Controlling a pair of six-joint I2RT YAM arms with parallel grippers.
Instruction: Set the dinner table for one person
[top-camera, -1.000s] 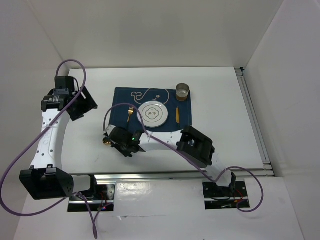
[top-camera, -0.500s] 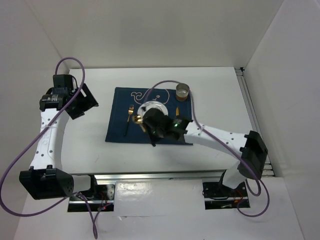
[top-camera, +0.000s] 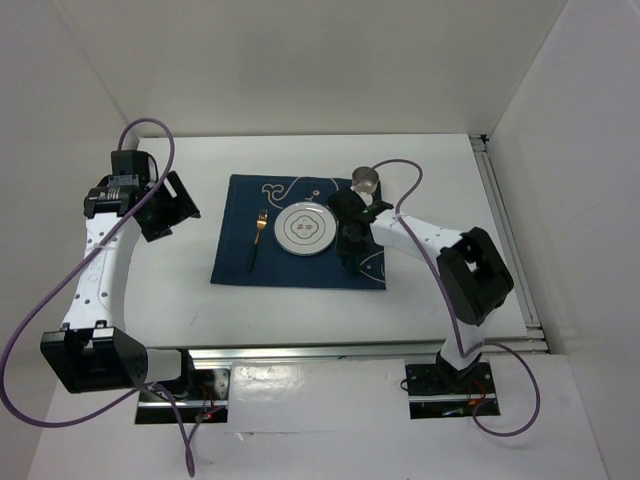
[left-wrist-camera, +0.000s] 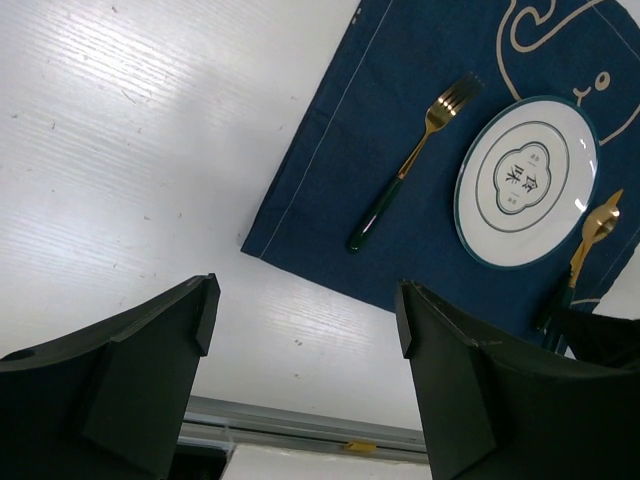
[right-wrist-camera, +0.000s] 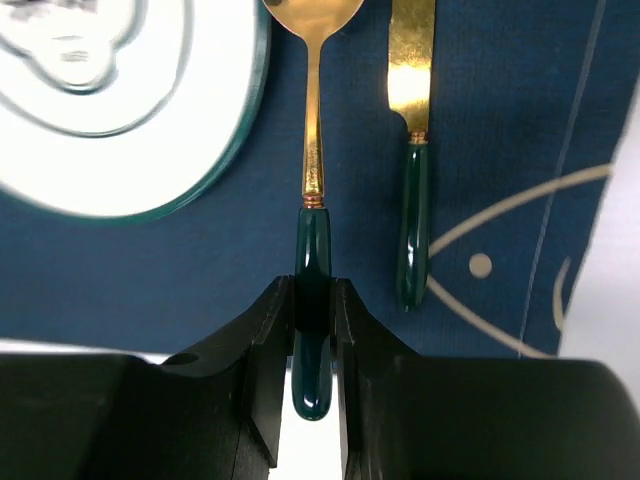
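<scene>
The only writing is on the white plate (left-wrist-camera: 527, 181), up ahead and to the right of the fingers (left-wrist-camera: 460, 380) of the left gripper (left-wrist-camera: 306, 305): two dark Chinese signs in its middle that look like 食味, with tiny signs beside them too small to read.

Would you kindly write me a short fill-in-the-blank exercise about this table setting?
1. The right gripper is shut on the handle of the ____.
2. The fork lies to the ____ of the plate.
3. The spoon lies between the plate and the ____.
4. The left gripper holds nothing, its jaws ____.
Missing words: spoon, left, knife, open.
</scene>
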